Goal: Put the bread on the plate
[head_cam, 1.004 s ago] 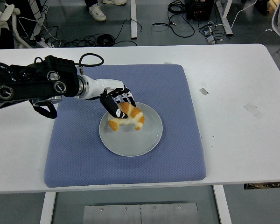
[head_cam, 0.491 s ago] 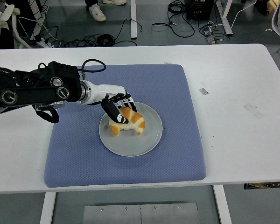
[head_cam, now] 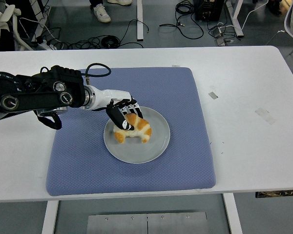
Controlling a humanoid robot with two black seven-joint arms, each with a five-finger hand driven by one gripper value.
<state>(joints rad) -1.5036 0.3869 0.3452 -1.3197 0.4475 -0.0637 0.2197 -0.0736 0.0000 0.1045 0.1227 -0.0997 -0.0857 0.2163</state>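
While the bread (head_cam: 134, 129) lay on the plate (head_cam: 154, 146) near the mat's (head_cam: 185, 161) middle, it was gripped by the left hand's (head_cam: 120, 111) curled fingers

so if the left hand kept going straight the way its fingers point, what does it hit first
The left hand points right and down, already on the bread. Pushing on, it would likely press the bread into the plate; depth is hard to judge.
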